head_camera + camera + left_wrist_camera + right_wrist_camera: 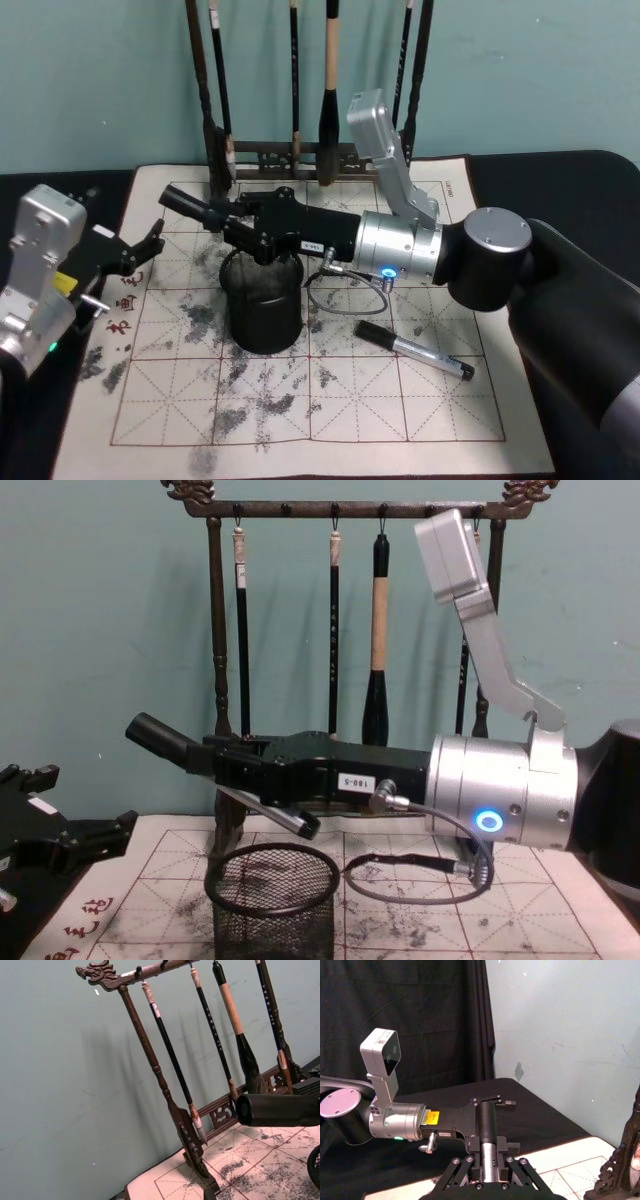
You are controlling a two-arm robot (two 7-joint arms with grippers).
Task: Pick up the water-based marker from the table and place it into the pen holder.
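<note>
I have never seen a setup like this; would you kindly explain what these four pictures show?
This is a robot with two arms, each ending in a gripper. One picture looks down from its head, one looks across from its chest, and one comes from each wrist. On the ink-stained mat stand a black mesh pen holder and, behind it, a wooden brush rack. The right gripper is shut on a marker, holding it tilted above the holder. A second marker lies on the mat. The left gripper sits open at the mat's left edge.
</note>
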